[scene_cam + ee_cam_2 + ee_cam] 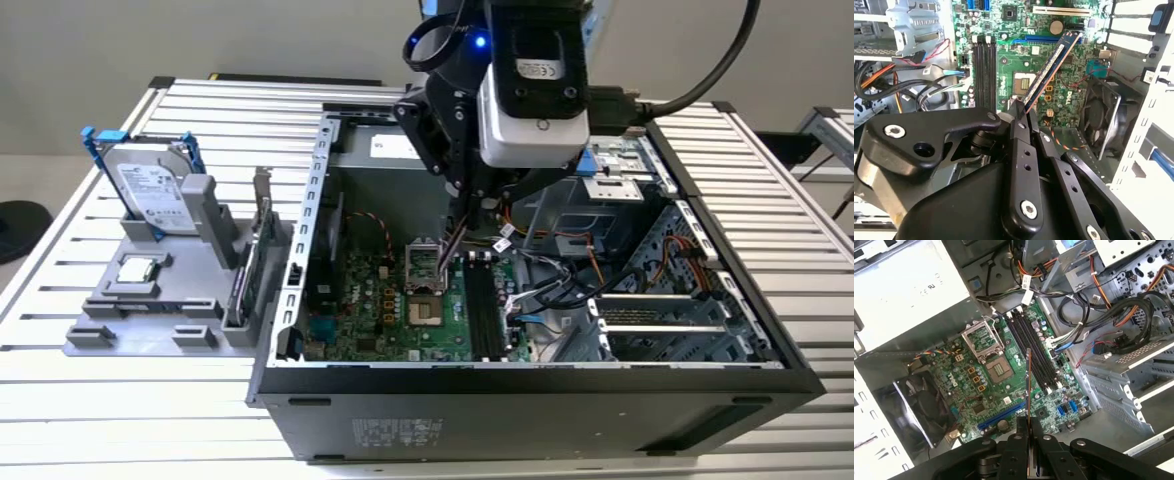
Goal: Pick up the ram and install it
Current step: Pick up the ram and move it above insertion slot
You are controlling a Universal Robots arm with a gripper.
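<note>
1. Hard drive (150,190): upright in grey holder (134,325) on bench (80,420), at the exterior view's left.
2. Computer case (534,410): open, motherboard (374,300) exposed.
3. Claw (1021,107): clamped on ram (1051,70), which is held above the motherboard beside the memory slots (1032,352), unseated.

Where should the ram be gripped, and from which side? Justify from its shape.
Pinch the ram across its flat faces at one short end, from above, as the gripper does; it is thin, and that leaves its long edges clear.
</note>
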